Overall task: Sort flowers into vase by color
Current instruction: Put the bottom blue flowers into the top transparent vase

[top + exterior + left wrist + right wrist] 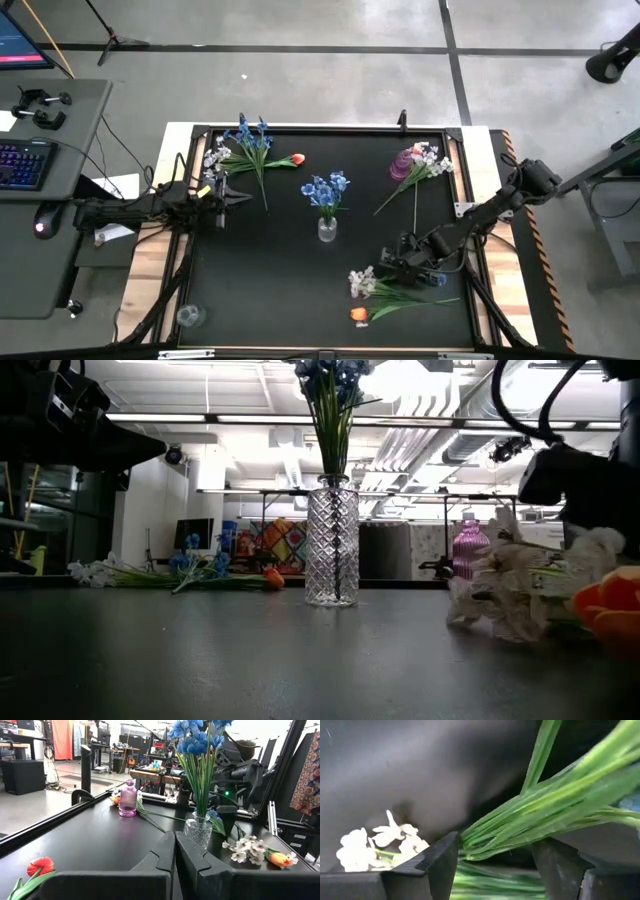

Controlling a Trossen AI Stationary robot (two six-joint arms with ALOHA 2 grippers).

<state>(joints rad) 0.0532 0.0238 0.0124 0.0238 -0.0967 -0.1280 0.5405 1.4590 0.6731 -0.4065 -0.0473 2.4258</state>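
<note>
A clear cut-glass vase [327,229] stands mid-table and holds blue flowers [325,188]. At the near right lies a bundle: white blossoms [362,282], an orange tulip [359,315] and green stems [530,827] with a bit of blue beyond. My right gripper [495,855] points steeply down over this bundle [398,265]. It is open, with a finger on either side of the stems. My left gripper [240,198] waits shut at the table's left, pointing level [175,845]. More blue, white and orange flowers [245,150] lie flat at the far left.
A purple ribbed vase [405,163] stands at the far right with white flowers [430,156] and long stems lying beside it. A small clear glass [188,316] sits at the near left corner. The black table has a raised frame [330,128] around it.
</note>
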